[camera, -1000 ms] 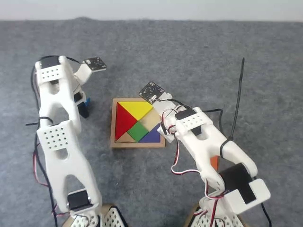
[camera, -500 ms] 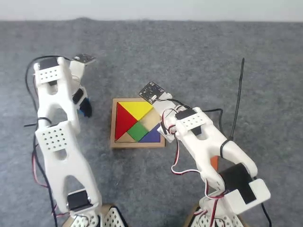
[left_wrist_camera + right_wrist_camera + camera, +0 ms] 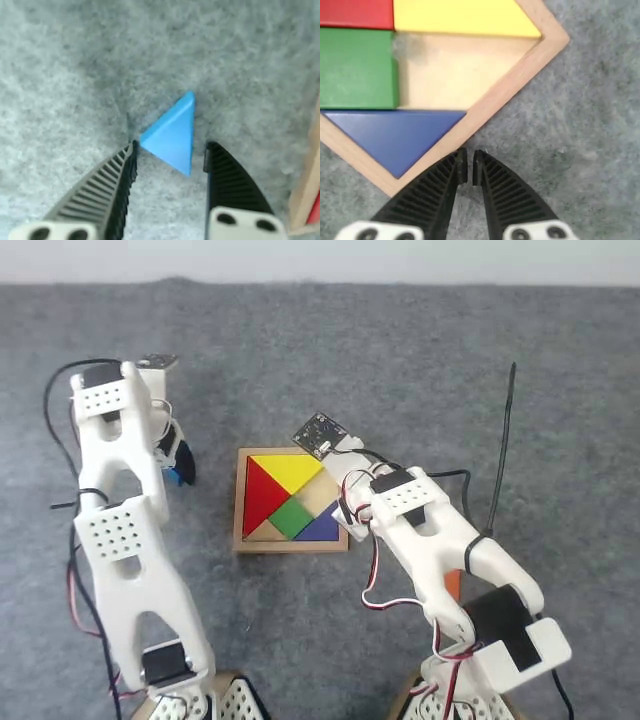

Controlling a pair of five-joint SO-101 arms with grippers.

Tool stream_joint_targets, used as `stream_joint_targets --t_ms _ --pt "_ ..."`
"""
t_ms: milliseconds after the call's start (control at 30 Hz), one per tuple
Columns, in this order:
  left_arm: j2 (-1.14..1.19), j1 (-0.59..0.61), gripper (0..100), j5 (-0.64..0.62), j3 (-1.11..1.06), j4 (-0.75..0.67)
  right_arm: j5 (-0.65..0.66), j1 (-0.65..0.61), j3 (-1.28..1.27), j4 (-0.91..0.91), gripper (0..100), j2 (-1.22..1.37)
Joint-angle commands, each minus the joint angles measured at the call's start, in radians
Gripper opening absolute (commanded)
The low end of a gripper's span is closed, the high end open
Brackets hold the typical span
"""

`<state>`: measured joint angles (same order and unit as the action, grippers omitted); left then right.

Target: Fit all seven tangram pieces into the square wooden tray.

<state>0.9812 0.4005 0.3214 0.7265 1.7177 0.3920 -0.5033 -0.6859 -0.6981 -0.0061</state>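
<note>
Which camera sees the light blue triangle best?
The left wrist view: the triangle lies whole on the carpet within the open left gripper. In the high view just a bit of the triangle peeks out.

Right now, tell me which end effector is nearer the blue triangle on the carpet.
Left. The left end effector is open around the blue triangle; the right end effector is shut by a corner of the tray, on the tray's far side from the triangle.
</note>
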Motion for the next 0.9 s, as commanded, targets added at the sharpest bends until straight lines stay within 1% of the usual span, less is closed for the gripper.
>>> stream_joint_targets --t_ms 0,133,367,500,800,867 --pt "-0.015 -0.014 21 -0.077 0.007 -0.005 -0.002 0.012 0.058 0.004 3.0 -0.007" --pt "-0.018 -0.014 21 -0.104 0.008 -0.029 -0.002 0.012 0.057 0.004 3.0 -0.008" --pt "-0.026 -0.014 21 -0.101 0.01 -0.052 -0.002 0.012 0.057 0.004 3.0 -0.008" --pt "-0.015 -0.014 21 -0.104 0.073 -0.052 -0.002 0.012 0.057 0.004 3.0 -0.008" --pt "-0.015 -0.02 21 -0.107 0.071 -0.072 -0.002 0.012 0.057 0.004 3.0 -0.008" --pt "-0.02 -0.011 21 -0.124 0.071 -0.072 0.0 0.012 0.057 0.004 3.0 -0.008"
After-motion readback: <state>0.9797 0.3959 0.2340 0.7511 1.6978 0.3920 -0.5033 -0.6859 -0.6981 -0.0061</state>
